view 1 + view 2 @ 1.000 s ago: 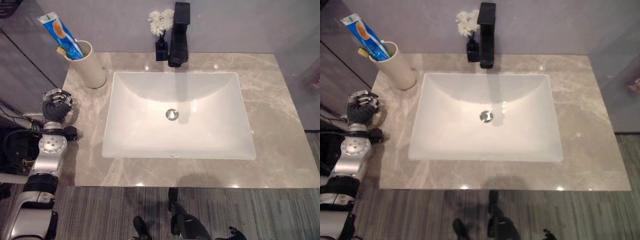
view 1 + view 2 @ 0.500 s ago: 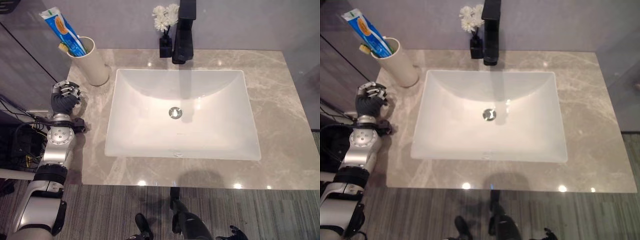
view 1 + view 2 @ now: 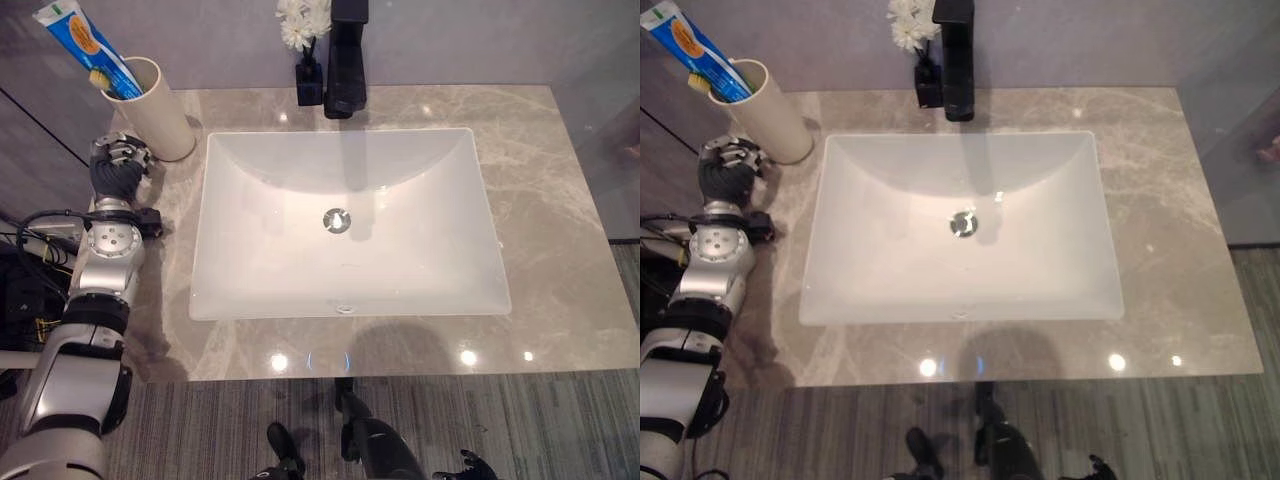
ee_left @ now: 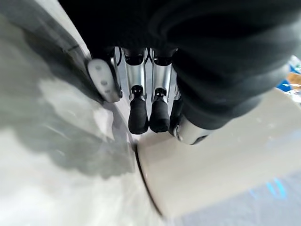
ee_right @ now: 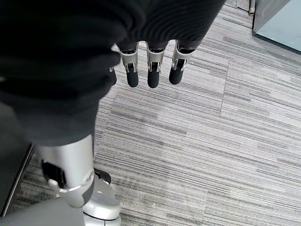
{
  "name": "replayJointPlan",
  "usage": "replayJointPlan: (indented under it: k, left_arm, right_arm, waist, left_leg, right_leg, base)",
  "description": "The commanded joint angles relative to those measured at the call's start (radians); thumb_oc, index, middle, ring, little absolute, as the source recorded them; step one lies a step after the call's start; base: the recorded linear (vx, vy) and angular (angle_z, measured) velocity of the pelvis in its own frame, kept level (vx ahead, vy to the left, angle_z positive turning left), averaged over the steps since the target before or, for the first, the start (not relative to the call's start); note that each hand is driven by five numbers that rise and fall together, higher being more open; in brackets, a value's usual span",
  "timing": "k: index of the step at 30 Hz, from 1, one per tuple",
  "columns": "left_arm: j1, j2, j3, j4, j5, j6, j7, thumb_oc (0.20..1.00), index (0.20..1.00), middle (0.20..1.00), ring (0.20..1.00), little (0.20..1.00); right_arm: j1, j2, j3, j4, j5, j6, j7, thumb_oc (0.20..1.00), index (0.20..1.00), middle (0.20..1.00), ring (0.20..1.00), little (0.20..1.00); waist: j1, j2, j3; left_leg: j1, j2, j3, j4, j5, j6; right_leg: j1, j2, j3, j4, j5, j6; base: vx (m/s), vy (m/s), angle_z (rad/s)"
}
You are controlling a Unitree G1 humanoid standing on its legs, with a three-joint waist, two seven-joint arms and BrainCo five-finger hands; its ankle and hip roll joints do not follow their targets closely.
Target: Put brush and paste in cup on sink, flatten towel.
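Note:
A cream cup (image 3: pixel 152 112) stands at the back left corner of the grey marble counter (image 3: pixel 545 190). A blue and white toothpaste tube (image 3: pixel 84 46) and a yellow-headed toothbrush (image 3: pixel 98 80) stick out of it. My left hand (image 3: pixel 118 166) hovers over the counter's left edge, just in front of the cup, fingers relaxed and holding nothing. In the left wrist view its dark fingertips (image 4: pixel 139 118) hang close by the cup's wall (image 4: pixel 211 165). My right hand (image 5: pixel 149 70) hangs open over the striped carpet floor.
A white rectangular basin (image 3: pixel 345 225) with a chrome drain (image 3: pixel 337 220) fills the counter's middle. A black tap (image 3: pixel 346 58) and a small black vase of white flowers (image 3: pixel 304 30) stand behind it at the wall. Bare marble lies right of the basin.
The camera has shifted. My left hand has moved forward along the counter's left edge, nearer to the cup. The cup, paste and brush have stayed put.

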Motion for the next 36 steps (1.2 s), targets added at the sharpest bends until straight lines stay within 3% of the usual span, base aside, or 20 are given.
replayJointPlan:
  k: [1,14,16,18,20,21,22,23,24,26,32,33,34,36]
  left_arm:
    - [-0.006,0.025,-0.048,0.121,0.013,0.058,-0.001,0.200,0.200,0.200,0.200,0.200]
    - [-0.181,0.050,-0.132,0.202,0.017,0.074,-0.005,0.200,0.200,0.200,0.200,0.200]
    - [-0.182,0.037,-0.132,0.188,0.016,0.071,0.001,0.200,0.200,0.200,0.200,0.200]
    - [-0.179,0.018,-0.135,0.185,0.025,0.073,0.010,0.200,0.200,0.200,0.200,0.200]
    - [-0.154,-0.009,-0.143,0.154,0.038,0.070,0.006,0.200,0.200,0.200,0.200,0.200]
    - [-0.153,-0.009,-0.143,0.153,0.038,0.071,0.006,0.200,0.200,0.200,0.200,0.200]
    - [-0.142,-0.013,-0.148,0.144,0.043,0.070,0.000,0.200,0.200,0.200,0.200,0.200]
    - [-0.129,-0.021,-0.153,0.128,0.042,0.069,-0.011,0.200,0.200,0.200,0.200,0.200]
    - [-0.130,-0.021,-0.152,0.128,0.043,0.069,-0.010,0.200,0.200,0.200,0.200,0.200]
    - [-0.128,-0.032,-0.160,0.119,0.040,0.070,-0.018,0.200,0.200,0.200,0.200,0.200]
    - [-0.133,-0.077,-0.176,0.064,0.016,0.058,-0.031,0.200,0.200,0.200,0.200,0.200]
    - [-0.135,-0.084,-0.175,0.061,0.017,0.058,-0.029,0.200,0.200,0.200,0.200,0.200]
    - [-0.133,-0.099,-0.179,0.051,0.015,0.058,-0.030,0.200,0.200,0.200,0.200,0.200]
    - [-0.133,-0.114,-0.184,0.039,0.014,0.057,-0.032,0.200,0.200,0.200,0.200,0.200]
  right_arm:
    - [-0.025,-0.015,0.038,0.006,0.017,-0.005,-0.011,1.000,1.000,1.000,1.000,1.000]
    - [-0.026,-0.027,0.062,-0.003,0.033,-0.007,-0.004,1.000,1.000,1.000,1.000,1.000]
    - [-0.028,-0.024,0.065,-0.003,0.032,-0.006,-0.005,1.000,1.000,1.000,1.000,1.000]
    - [-0.030,-0.019,0.066,0.000,0.036,-0.007,-0.007,1.000,1.000,1.000,1.000,1.000]
    - [-0.027,-0.020,0.068,0.002,0.028,-0.008,-0.010,1.000,1.000,1.000,1.000,1.000]
    - [-0.027,-0.019,0.068,0.003,0.028,-0.007,-0.010,1.000,1.000,1.000,1.000,1.000]
    - [-0.026,-0.021,0.068,0.001,0.025,-0.007,-0.009,1.000,1.000,1.000,1.000,1.000]
    - [-0.025,-0.022,0.067,0.000,0.024,-0.008,-0.009,1.000,1.000,1.000,1.000,1.000]
    - [-0.025,-0.023,0.067,-0.001,0.023,-0.008,-0.009,1.000,1.000,1.000,1.000,1.000]
    - [-0.028,-0.024,0.066,-0.003,0.028,-0.008,-0.009,1.000,1.000,1.000,1.000,1.000]
    - [-0.032,-0.024,0.070,-0.019,0.033,-0.010,-0.005,1.000,1.000,1.000,1.000,1.000]
    - [-0.031,-0.023,0.070,-0.019,0.032,-0.009,-0.006,1.000,1.000,1.000,1.000,1.000]
    - [-0.028,-0.022,0.069,-0.016,0.033,-0.007,-0.005,1.000,1.000,1.000,1.000,1.000]
    - [-0.027,-0.021,0.067,-0.014,0.033,-0.006,-0.005,1.000,1.000,1.000,1.000,1.000]
  waist:
    - [-0.031,-0.032,0.012]
    - [-0.043,-0.028,0.034]
    - [-0.050,-0.044,0.038]
    - [-0.045,-0.034,0.038]
    - [-0.049,-0.047,0.042]
    - [-0.043,-0.035,0.039]
    - [-0.049,-0.047,0.041]
    - [-0.042,-0.033,0.036]
    - [-0.048,-0.046,0.039]
    - [-0.042,-0.031,0.034]
    - [-0.044,-0.029,0.034]
    - [-0.050,-0.042,0.036]
    - [-0.047,-0.028,0.033]
    - [-0.047,-0.027,0.033]
  left_leg:
    - [0.029,0.011,-0.134,0.006,0.023,-0.028]
    - [0.010,0.029,-0.149,0.006,0.010,-0.039]
    - [-0.003,0.022,-0.135,0.006,0.037,-0.035]
    - [0.008,0.031,-0.146,0.006,0.012,-0.040]
    - [0.006,0.023,-0.130,0.006,0.033,-0.035]
    - [0.016,0.032,-0.142,0.006,0.009,-0.039]
    - [0.009,0.023,-0.131,0.006,0.031,-0.034]
    - [0.020,0.032,-0.143,0.006,0.005,-0.037]
    - [0.011,0.023,-0.131,0.006,0.029,-0.033]
    - [0.022,0.032,-0.141,0.006,0.005,-0.036]
    - [0.021,0.031,-0.140,0.006,0.004,-0.033]
    - [0.012,0.021,-0.128,0.006,0.027,-0.028]
    - [0.025,0.029,-0.138,0.006,0.000,-0.031]
    - [0.028,0.029,-0.138,0.006,-0.001,-0.030]
  right_leg:
    - [0.029,0.004,0.097,-0.001,0.014,0.115]
    - [0.008,0.025,0.109,-0.001,0.004,0.127]
    - [-0.004,0.015,0.102,-0.001,0.026,0.116]
    - [0.005,0.026,0.110,-0.001,0.006,0.126]
    - [0.000,0.017,0.105,-0.001,0.024,0.112]
    - [0.009,0.026,0.111,-0.001,0.003,0.123]
    - [0.002,0.016,0.107,-0.001,0.023,0.111]
    - [0.012,0.026,0.114,-0.001,0.002,0.121]
    - [0.003,0.016,0.108,-0.001,0.022,0.110]
    - [0.013,0.026,0.114,-0.001,0.001,0.120]
    - [0.010,0.029,0.114,-0.001,0.004,0.119]
    - [0.001,0.019,0.109,-0.001,0.023,0.109]
    - [0.012,0.029,0.117,-0.001,0.003,0.119]
    - [0.013,0.029,0.119,-0.001,0.003,0.118]
  base:
    - [0.00,0.000,0.00]
    - [0.02,0.007,0.00]
    - [-0.04,-0.030,0.00]
    - [0.00,0.000,0.00]
    - [-0.03,-0.027,-0.01]
    - [0.00,0.000,0.00]
    - [0.09,0.035,-0.02]
    - [-0.07,-0.048,-0.01]
    - [0.00,0.000,0.00]
    - [0.04,0.020,0.01]
    - [0.00,-0.002,0.00]
    - [0.00,0.000,0.00]
    - [0.00,-0.006,-0.03]
    - [0.00,-0.007,-0.04]
